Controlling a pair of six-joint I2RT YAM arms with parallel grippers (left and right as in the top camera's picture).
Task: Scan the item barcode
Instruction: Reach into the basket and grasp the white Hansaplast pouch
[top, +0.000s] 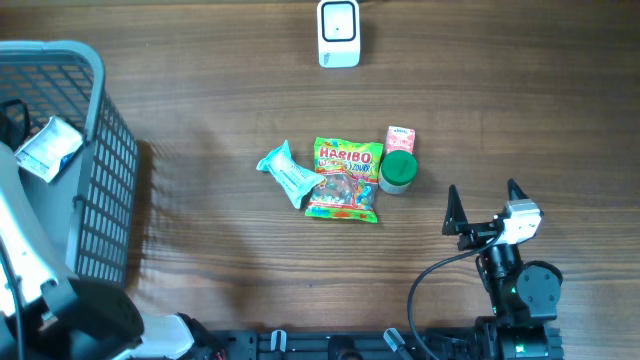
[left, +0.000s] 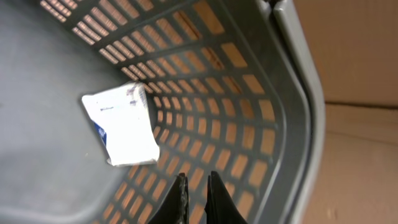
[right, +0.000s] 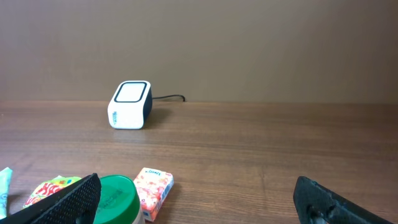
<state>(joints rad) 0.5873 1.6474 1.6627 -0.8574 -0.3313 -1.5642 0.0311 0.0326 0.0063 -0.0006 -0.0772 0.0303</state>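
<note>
Mock shop checkout on a wooden table (top: 230, 110): barcode scanner (top: 339, 33) at twelve o'clock, shopping basket (top: 112, 170) at nine, Haribo bag (top: 346, 180) centre.

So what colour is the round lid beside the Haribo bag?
Green; the lid shows best in the overhead view.

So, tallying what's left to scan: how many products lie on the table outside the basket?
4, clustered together: teal packet, Haribo bag against it, green-lidded jar right of the bag, pink pack beside the jar.

One scanner (top: 338, 33), one basket (top: 60, 47), one jar (top: 398, 171), four packets (top: 47, 148) (top: 288, 172) (top: 345, 180) (top: 401, 139)
</note>
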